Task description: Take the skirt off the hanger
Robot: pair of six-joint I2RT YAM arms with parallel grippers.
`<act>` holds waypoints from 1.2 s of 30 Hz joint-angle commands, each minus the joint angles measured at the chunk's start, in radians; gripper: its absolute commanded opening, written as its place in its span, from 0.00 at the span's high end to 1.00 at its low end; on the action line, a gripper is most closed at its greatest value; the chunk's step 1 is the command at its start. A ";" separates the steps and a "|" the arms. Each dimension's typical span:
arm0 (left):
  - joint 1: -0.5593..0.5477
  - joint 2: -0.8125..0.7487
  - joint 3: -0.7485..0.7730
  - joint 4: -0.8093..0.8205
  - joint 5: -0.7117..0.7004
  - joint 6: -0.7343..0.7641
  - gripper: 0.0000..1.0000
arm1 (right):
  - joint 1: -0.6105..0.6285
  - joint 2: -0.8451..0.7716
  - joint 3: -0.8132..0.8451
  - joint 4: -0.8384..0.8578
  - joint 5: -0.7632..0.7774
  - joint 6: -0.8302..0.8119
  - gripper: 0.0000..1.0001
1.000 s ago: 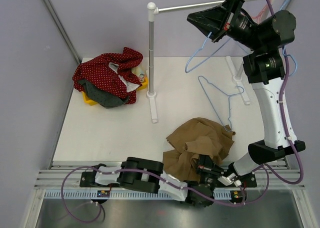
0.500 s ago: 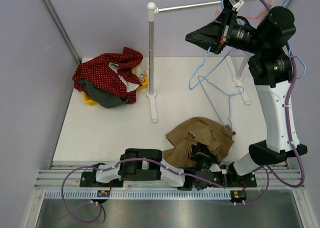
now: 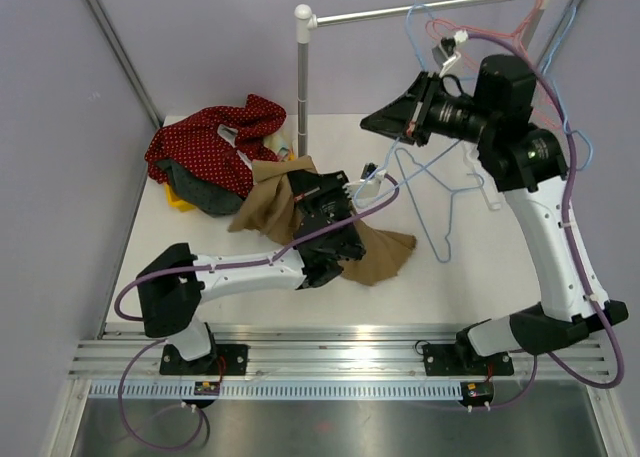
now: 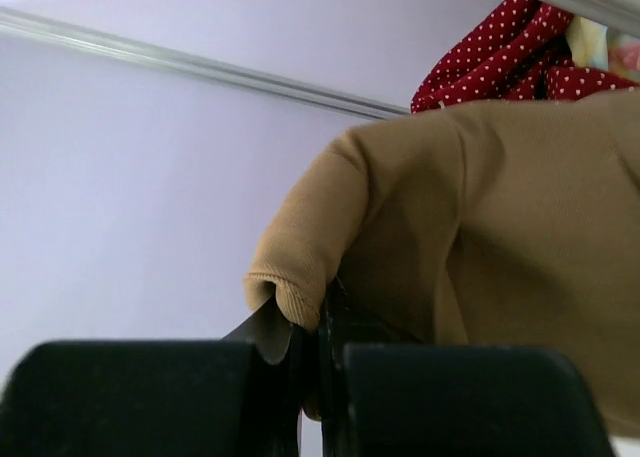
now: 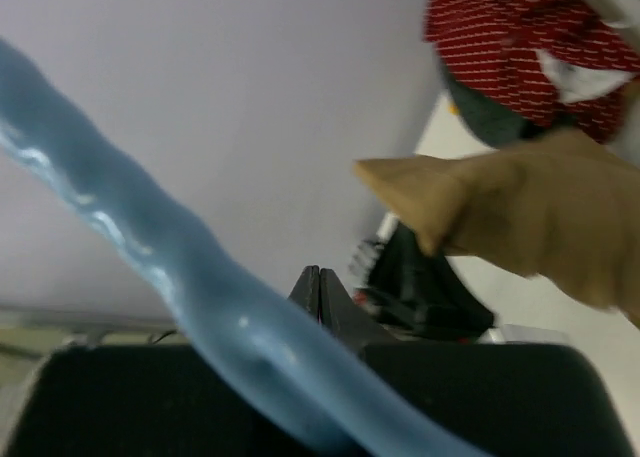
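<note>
A: Skirt (image 3: 265, 192), where?
B: Off the blue hanger (image 5: 200, 277), well apart. Left claw (image 4: 318, 319) is clenched on its hem, with fabric draped over that arm beside the yellow bin (image 3: 181, 205).
A: Right claw (image 5: 320, 282)?
B: Clamped on the hanger, off the tabletop (image 3: 200, 267).
A: Tips?
B: Grip the hem tight, steer wide of the hanger, lay it flat.
A: Bin?
B: Red dotted garment (image 3: 205, 147) heaped over a grey one (image 3: 205, 199).

Tan skirt (image 3: 385, 259) apart from blue hanger (image 5: 200, 277)

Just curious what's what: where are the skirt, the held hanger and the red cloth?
skirt (image 3: 262, 202), top view, left fold.
held hanger (image 5: 190, 269), right wrist view, its wire.
red cloth (image 3: 215, 137), top view, middle.
</note>
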 commanded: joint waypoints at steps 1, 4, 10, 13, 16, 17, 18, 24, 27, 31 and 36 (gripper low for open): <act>-0.031 0.040 0.078 0.070 -0.130 0.014 1.00 | 0.107 -0.166 -0.279 0.070 0.457 -0.155 1.00; -0.025 0.126 0.143 0.095 -0.129 0.022 1.00 | 0.185 -0.243 -0.452 0.221 0.575 -0.138 1.00; 0.031 0.166 0.190 0.098 -0.134 0.033 1.00 | 0.288 -0.347 -0.617 0.264 0.799 -0.141 1.00; 0.053 0.165 0.273 0.091 -0.140 0.022 1.00 | 0.288 -0.366 -0.783 0.510 0.659 -0.069 1.00; 0.061 0.178 0.292 0.113 -0.141 0.017 1.00 | 0.316 -0.335 -0.896 0.724 0.545 0.123 1.00; 0.064 0.188 0.287 0.121 -0.150 0.034 1.00 | 0.322 -0.334 -0.897 0.802 0.543 0.135 1.00; 0.079 0.186 0.287 0.117 -0.160 0.031 1.00 | 0.334 -0.337 -0.897 0.819 0.557 0.110 1.00; 0.065 0.096 0.466 -0.570 -0.111 -0.701 0.99 | 0.379 -0.338 -0.813 0.916 0.589 0.118 1.00; 0.053 0.076 0.560 -1.006 -0.039 -1.044 0.99 | 0.438 -0.293 -0.703 0.884 0.595 0.093 1.00; 0.054 0.031 0.546 -1.117 0.067 -1.220 1.00 | 0.474 -0.257 -0.656 0.859 0.584 0.057 1.00; 0.128 -0.036 0.610 -1.771 0.655 -1.940 1.00 | 0.504 -0.199 -0.560 0.729 0.534 -0.001 1.00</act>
